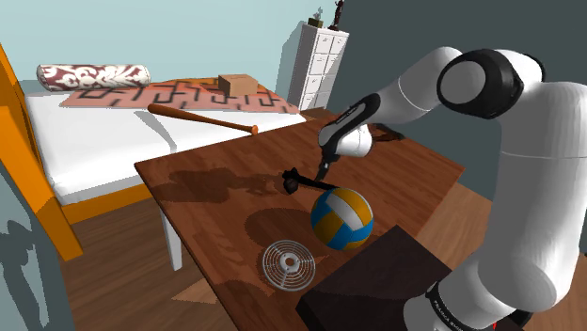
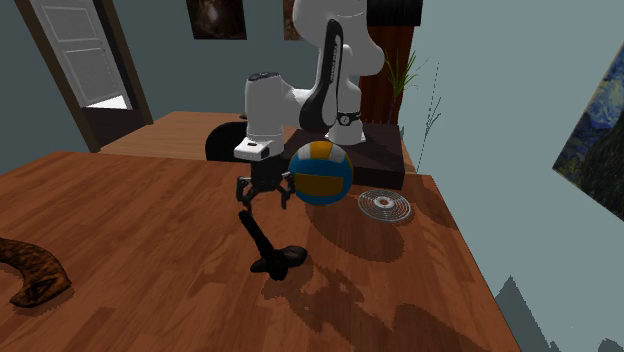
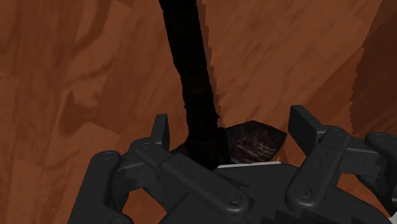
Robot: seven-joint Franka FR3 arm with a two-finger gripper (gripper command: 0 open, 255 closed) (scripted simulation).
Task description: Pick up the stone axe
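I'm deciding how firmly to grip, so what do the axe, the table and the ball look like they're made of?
Axe: near-black, matt, rough-edged handle; could be charred wood or stone, unclear. Table: reddish-brown wood, visible grain streaks. Ball: smooth blue, yellow and white panels, likely leather or plastic.

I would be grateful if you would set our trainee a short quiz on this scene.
1. True or false: the gripper is shut on the axe.
2. Which lies nearest the ball? A the bat; B the wire disc; C the box.
3. Fill in: the axe lies on the wooden ____.
Key: 1 false, the fingers stand apart; 2 B; 3 table.
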